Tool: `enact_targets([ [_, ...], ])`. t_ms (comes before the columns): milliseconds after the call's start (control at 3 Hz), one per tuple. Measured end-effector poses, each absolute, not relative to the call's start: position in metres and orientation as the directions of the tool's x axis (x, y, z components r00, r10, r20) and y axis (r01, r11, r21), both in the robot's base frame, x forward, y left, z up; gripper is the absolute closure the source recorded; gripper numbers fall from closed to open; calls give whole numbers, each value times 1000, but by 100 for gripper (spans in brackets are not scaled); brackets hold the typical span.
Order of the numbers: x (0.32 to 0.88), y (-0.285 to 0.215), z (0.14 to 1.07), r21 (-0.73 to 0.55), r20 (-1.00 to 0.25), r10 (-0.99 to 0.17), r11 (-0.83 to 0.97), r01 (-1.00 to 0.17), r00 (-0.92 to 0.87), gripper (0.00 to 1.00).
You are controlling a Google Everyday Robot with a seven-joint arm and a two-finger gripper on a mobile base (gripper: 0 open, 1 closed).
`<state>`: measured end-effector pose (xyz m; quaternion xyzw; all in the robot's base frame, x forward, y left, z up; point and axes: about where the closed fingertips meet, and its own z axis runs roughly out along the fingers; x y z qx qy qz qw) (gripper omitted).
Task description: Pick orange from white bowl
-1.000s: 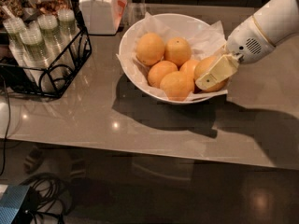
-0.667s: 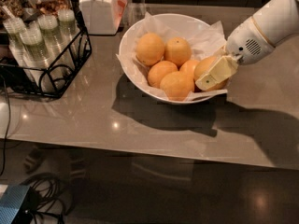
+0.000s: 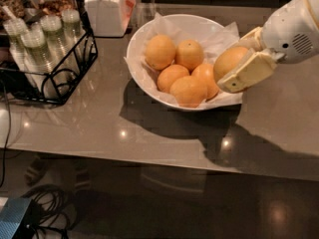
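Camera view: your claw (image 3: 238, 63) grips the orange (image 3: 225, 59) at the white bowl's (image 3: 137, 40) right rim; the glossy grey surface (image 3: 149, 131) carries a wire rack (image 3: 55, 83) left of the bowl.

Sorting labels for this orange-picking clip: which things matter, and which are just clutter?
Job: orange, clamped in the tool over the right edge of the white bowl.
Lying about: five other oranges, lidded jar, wire rack, cups, floor cables.
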<state>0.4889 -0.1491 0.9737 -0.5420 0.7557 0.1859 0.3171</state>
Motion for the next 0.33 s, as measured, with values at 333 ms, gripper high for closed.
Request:
enact_targets([
  [333, 443, -158, 1001, -151, -739, -658, 368, -917, -142, 100],
])
